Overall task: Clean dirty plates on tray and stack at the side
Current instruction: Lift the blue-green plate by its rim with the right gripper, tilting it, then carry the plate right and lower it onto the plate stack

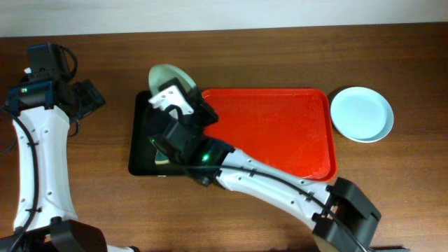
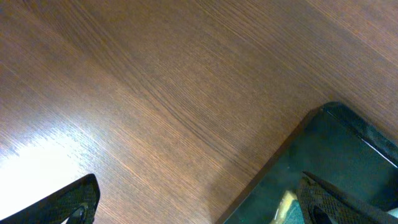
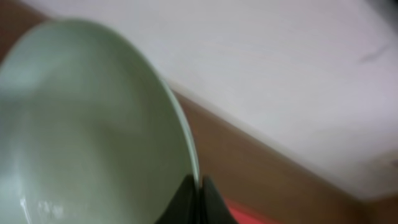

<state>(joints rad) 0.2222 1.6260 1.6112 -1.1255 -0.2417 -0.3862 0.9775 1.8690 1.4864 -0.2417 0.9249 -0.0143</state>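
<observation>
Right gripper clamps the rim of a pale mint plate, held tilted over the far edge of the black tray, beside the far-left corner of the red tray. Left gripper stands wide, empty. Assessed: plate stiff, light, glazed, probably slippery and breakable; the rim is the proper hold. The right wrist view proves the pinch; only overhead shows a second plate on the table, off the red tray's right edge.
</observation>
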